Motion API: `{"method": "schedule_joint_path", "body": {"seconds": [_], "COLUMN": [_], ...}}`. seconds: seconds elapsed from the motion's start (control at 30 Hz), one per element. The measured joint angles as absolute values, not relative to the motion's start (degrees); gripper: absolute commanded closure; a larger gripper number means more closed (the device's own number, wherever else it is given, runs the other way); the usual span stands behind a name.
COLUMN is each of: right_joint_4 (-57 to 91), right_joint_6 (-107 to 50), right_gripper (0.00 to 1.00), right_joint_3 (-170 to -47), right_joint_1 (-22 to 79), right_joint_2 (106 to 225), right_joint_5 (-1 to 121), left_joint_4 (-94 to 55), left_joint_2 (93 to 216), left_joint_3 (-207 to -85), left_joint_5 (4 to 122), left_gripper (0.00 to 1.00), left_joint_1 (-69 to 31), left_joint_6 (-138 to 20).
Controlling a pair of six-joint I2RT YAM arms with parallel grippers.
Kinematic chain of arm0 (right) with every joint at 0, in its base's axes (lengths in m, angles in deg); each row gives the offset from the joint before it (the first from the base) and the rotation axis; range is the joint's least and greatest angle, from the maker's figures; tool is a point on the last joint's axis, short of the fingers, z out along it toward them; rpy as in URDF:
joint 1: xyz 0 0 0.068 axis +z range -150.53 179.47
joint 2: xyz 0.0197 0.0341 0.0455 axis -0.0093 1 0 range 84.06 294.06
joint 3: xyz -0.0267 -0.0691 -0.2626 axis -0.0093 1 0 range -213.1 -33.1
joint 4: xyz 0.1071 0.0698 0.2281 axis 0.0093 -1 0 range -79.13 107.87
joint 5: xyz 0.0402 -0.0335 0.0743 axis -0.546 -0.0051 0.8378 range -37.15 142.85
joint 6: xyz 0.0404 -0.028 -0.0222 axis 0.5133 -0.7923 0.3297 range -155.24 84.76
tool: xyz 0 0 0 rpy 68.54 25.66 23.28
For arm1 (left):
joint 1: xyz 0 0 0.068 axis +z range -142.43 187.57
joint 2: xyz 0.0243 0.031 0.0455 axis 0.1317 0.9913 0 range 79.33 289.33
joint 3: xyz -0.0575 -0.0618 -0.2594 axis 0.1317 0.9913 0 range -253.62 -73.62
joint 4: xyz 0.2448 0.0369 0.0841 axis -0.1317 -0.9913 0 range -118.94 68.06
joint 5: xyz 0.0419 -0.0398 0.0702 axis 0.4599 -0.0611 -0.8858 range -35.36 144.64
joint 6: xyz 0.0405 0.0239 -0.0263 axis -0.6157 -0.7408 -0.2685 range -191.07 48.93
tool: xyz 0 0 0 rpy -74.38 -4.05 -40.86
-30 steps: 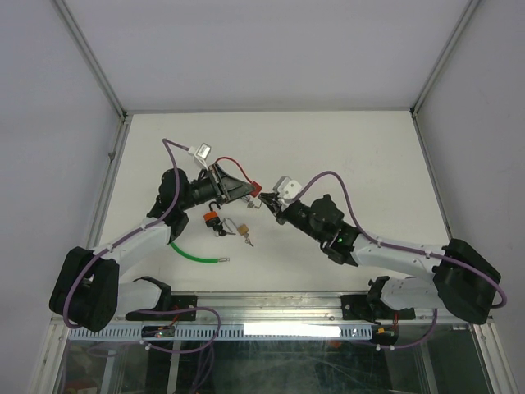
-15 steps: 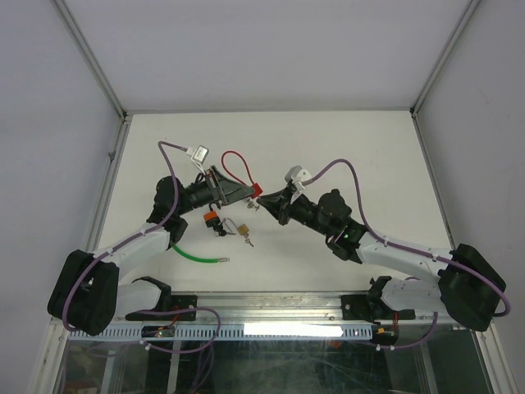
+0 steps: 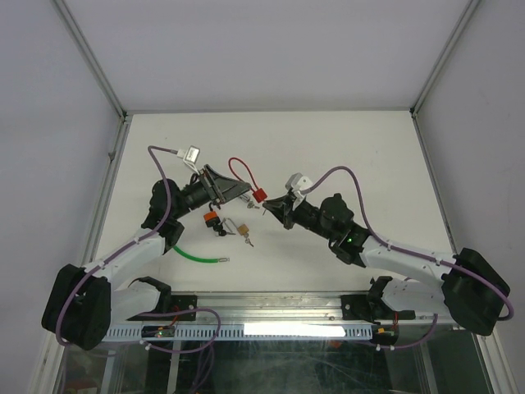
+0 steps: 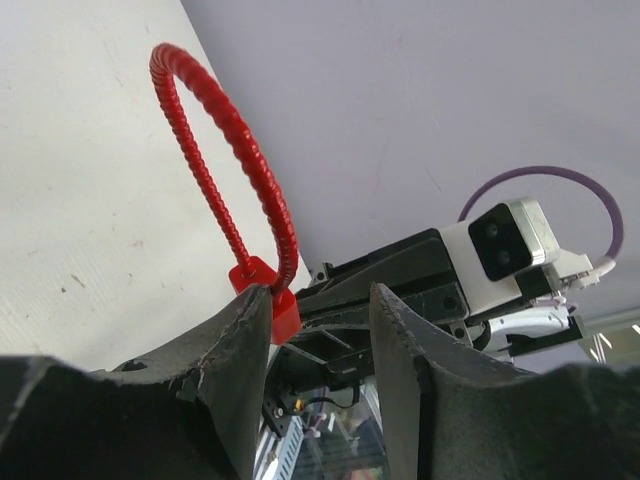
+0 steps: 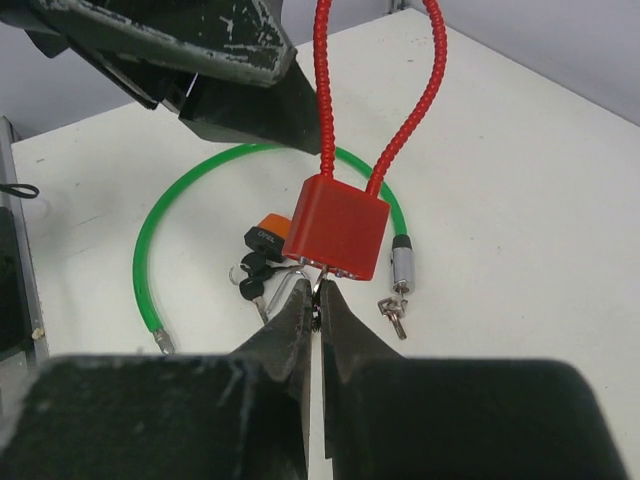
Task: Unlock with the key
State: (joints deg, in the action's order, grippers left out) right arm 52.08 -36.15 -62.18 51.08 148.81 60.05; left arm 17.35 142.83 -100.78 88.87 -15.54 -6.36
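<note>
The key [image 5: 316,283] is nearly all buried between the closed fingertips of the right pincer [image 5: 318,300], only a metal sliver showing under the red lock [image 5: 338,228], so whether it sits in the keyhole cannot be told. The lock's loop runs off the top edge of the right wrist view, and the green cable [image 5: 165,215] passes behind its legs, just above the body. In the left wrist view a finger [image 4: 235,360] of the left pincer [image 4: 318,310] covers part of the lock body

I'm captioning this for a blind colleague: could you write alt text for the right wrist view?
The right tool, pinched shut on a key, meets the underside of a red cable lock. The left tool's finger sits beside its red loop; a green cable lies on the white table below.
</note>
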Motion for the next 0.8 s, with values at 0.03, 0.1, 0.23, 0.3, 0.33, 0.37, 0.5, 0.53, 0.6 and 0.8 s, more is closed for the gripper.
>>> {"method": "schedule_joint_path", "body": {"seconds": [0.03, 0.1, 0.23, 0.3, 0.33, 0.37, 0.5, 0.53, 0.6, 0.8], "right_joint_4": [51.75, 51.14, 49.70, 49.63, 49.63, 49.63, 49.96, 50.22, 51.03, 52.41], "right_joint_6": [-36.61, -37.40, -39.04, -39.60, -39.78, -39.84, -39.87, -39.89, -40.00, -40.92], "right_gripper": [1.00, 1.00, 1.00, 1.00, 1.00, 1.00, 1.00, 1.00, 1.00, 1.00], "right_joint_3": [-61.99, -61.66, -61.20, -60.91, -60.74, -60.63, -60.28, -60.13, -59.80, -59.73], "right_joint_1": [51.08, 51.08, 51.23, 51.32, 51.37, 51.39, 51.54, 51.58, 51.72, 52.15], "right_joint_2": [148.71, 148.38, 147.52, 146.98, 146.65, 146.43, 146.32, 146.32, 146.39, 147.31], "right_joint_5": [60.10, 60.21, 60.19, 60.19, 60.19, 60.19, 60.19, 60.16, 60.03, 59.20], "left_joint_4": [16.76, 15.86, 13.04, 11.86, 11.51, 11.27, 10.77, 10.72, 10.62, 10.64], "left_joint_2": [142.59, 142.53, 142.70, 143.12, 143.38, 143.67, 145.33, 145.87, 146.83, 148.52], "left_joint_3": [-100.78, -100.78, -101.20, -101.55, -101.57, -101.57, -101.59, -101.66, -101.92, -102.88], "left_joint_5": [88.33, 87.32, 85.68, 85.03, 84.87, 84.83, 85.01, 85.25, 85.79, 86.93], "left_gripper": [0.57, 0.58, 0.58, 0.58, 0.58, 0.58, 0.57, 0.57, 0.55, 0.49], "left_joint_1": [-15.48, -15.19, -15.19, -15.19, -15.19, -15.19, -15.19, -15.22, -15.24, -17.25], "left_joint_6": [-6.47, -6.58, -7.04, -7.17, -7.17, -7.17, -7.08, -7.00, -6.78, -5.88]}}
